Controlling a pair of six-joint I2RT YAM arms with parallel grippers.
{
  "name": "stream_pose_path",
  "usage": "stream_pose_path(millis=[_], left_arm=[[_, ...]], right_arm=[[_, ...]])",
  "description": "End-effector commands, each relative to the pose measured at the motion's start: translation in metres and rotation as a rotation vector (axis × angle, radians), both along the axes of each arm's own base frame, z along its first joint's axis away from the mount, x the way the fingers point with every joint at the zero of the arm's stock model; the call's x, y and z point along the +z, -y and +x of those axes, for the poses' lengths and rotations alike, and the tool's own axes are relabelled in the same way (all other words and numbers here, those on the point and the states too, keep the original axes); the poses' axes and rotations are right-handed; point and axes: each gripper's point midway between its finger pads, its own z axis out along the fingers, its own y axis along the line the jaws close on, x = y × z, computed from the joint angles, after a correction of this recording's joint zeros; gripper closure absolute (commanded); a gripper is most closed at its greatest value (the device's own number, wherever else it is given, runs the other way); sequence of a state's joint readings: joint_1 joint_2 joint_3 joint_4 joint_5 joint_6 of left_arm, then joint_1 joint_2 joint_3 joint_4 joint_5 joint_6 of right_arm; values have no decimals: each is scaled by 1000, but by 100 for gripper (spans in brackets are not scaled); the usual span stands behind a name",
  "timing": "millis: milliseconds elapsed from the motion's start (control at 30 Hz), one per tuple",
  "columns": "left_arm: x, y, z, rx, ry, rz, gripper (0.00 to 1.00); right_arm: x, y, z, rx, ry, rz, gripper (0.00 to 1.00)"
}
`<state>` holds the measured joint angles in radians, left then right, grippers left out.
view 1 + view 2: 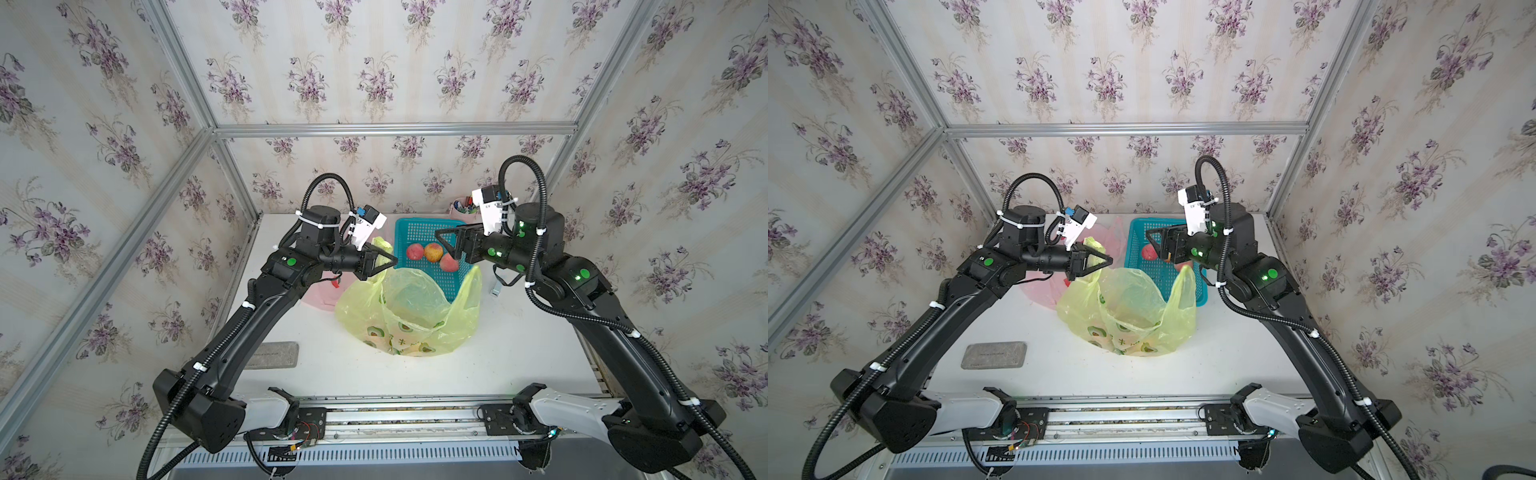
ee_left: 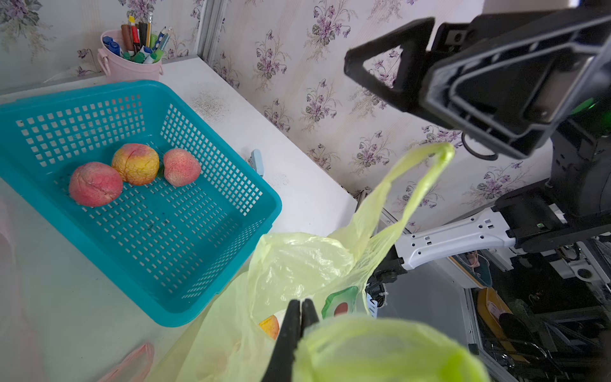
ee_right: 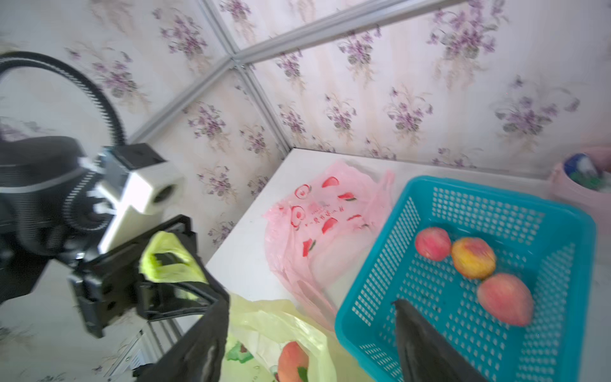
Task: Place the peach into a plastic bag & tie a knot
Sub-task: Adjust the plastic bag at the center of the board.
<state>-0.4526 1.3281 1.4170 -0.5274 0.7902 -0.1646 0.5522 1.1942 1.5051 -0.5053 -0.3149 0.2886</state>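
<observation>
The left end effector is pinching one handle, propping the plastic bag open around the peach, while the spread right end effector is hovering near the other handle.

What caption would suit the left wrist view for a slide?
Left gripper, shut on the yellow bag, beside a teal basket holding three peaches.

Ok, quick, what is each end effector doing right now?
Left end effector: closed on the yellow bag's handle.
Right end effector: open, holding nothing.
</observation>
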Motion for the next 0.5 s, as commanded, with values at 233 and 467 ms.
stream_pose_path(millis=[233, 467], left_arm=[[10, 3, -4, -42, 46, -28, 93], [12, 4, -3, -42, 38, -32, 92]], right_arm=[[19, -85, -47, 469, 70, 60, 37], [8, -107, -40, 495, 42, 27, 44]])
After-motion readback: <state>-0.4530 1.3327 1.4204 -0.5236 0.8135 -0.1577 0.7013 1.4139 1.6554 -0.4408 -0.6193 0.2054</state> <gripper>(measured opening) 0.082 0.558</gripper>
